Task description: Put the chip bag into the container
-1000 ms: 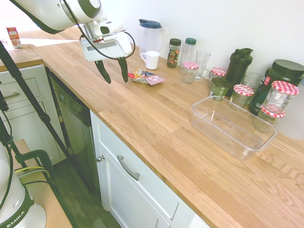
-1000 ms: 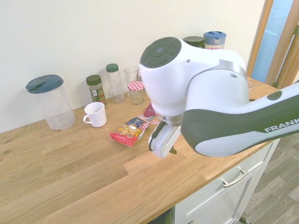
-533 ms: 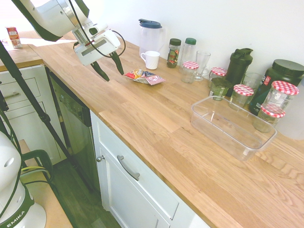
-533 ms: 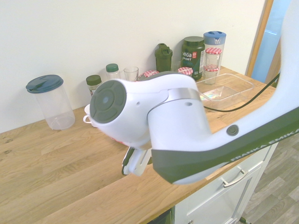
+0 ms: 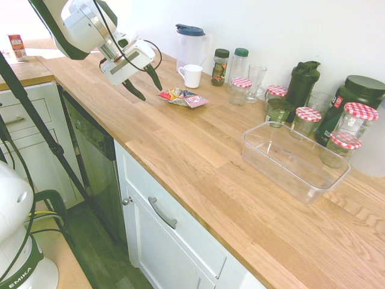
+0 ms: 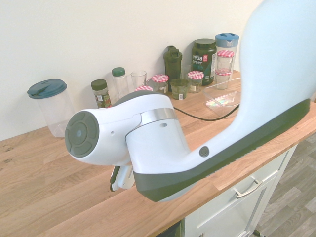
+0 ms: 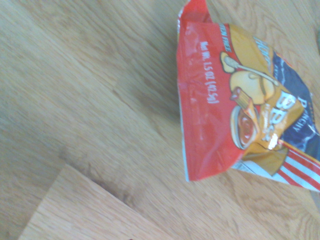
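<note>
Wooden planks ran the length of the kitchen table [image 5: 198, 150], with white cupboards below and a plain pale wall behind. On it, near the wall end, lay the chip bag [image 5: 183, 97] — flat on the wood, red and orange-yellow with a dark blue patch and a red-and-white striped end. The white arm came in from the picture's left in the first exterior view, its gripper [image 5: 144, 83] tilted down toward the bag. The two dark fingers [image 5: 133, 90] were spread wide apart with nothing between them. They hung just above the wood, near the bag's red end but apart from it; the bag lay beyond the fingertips, toward the wall side, not between them.

The wrist view showed the bag [image 7: 245, 102] close up, its red end nearest and "BBQ" lettering sideways on it, bare wood filling the rest.

The container [image 5: 295, 159] — a clear shallow tub with rounded corners — sat well apart from the bag, further along the table, with nothing in it. A white mug [image 5: 192, 76] and a clear jug with a dark blue lid [image 5: 191, 43] stood just behind the bag. Jars with red-checked lids [image 5: 307, 120] clustered by the tub. In the second exterior view the arm's white body hid the bag entirely.
</note>
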Action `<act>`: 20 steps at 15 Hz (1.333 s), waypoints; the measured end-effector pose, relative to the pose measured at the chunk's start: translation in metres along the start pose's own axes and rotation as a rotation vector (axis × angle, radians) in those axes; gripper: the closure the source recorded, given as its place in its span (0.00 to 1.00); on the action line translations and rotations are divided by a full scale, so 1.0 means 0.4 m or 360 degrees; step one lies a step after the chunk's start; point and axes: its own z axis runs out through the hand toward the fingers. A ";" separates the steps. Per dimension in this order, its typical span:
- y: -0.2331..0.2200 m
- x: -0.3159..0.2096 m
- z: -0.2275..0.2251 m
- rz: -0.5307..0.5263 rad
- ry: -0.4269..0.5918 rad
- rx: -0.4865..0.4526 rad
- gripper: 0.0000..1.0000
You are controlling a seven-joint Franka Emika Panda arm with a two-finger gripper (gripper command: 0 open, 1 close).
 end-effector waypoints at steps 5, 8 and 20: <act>-0.053 -0.004 0.019 -0.0038 0.0111 -0.0023 0.00; -0.063 0.006 0.043 -0.0045 0.0150 -0.0038 0.00; -0.085 0.058 0.120 -0.0059 0.0247 -0.0095 1.00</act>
